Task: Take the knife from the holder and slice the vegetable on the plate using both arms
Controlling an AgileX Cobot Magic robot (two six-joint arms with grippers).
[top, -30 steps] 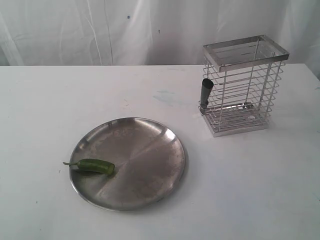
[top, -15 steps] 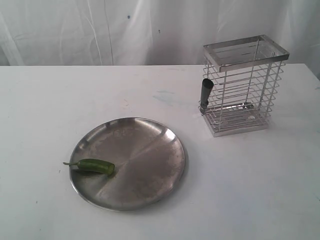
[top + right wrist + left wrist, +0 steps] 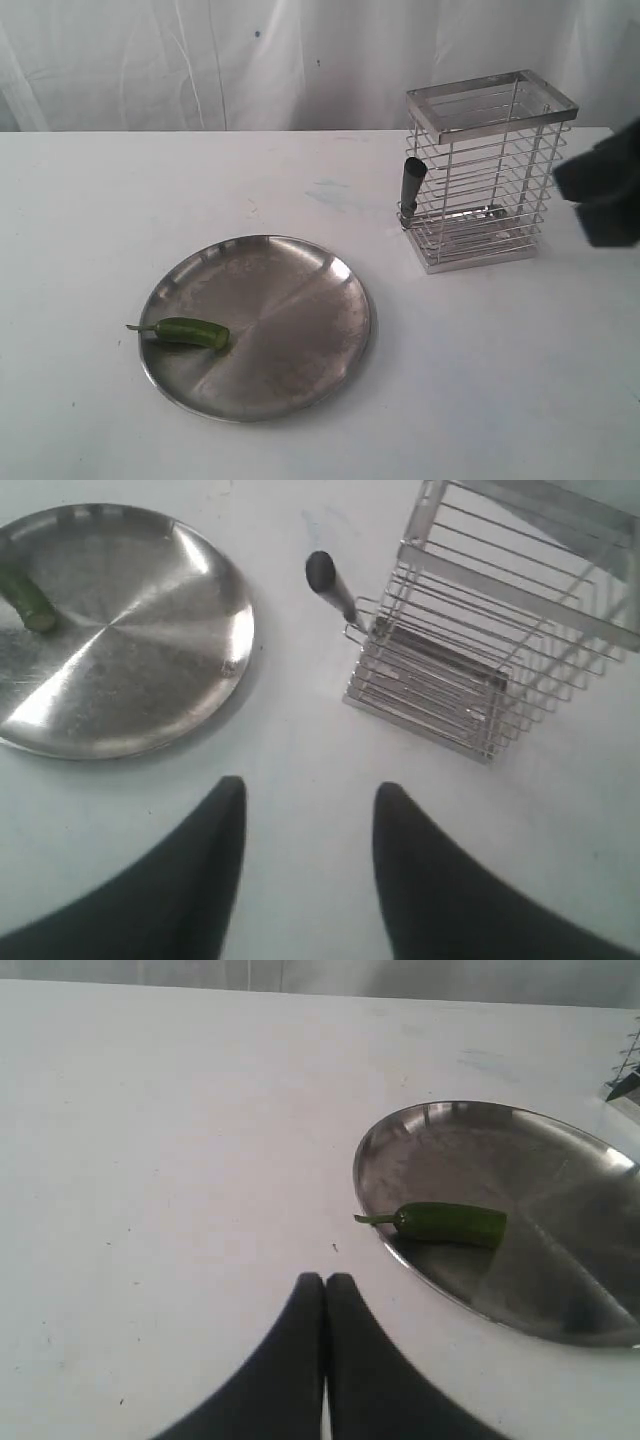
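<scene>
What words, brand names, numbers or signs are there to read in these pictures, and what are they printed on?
None can be read. The round scuffed steel plate is bare metal, the silver wire holder carries no label, the black knife handle shows no brand, and the green chili pepper has no sticker. The black left gripper and right gripper show no lettering in these views.

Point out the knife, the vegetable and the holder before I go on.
knife [image 3: 411, 180]: exterior view, on the black handle sticking out past the bars.
vegetable [image 3: 190, 332]: exterior view, on the middle of its green body.
holder [image 3: 422, 113]: exterior view, on the left side of its flat metal rim.
</scene>
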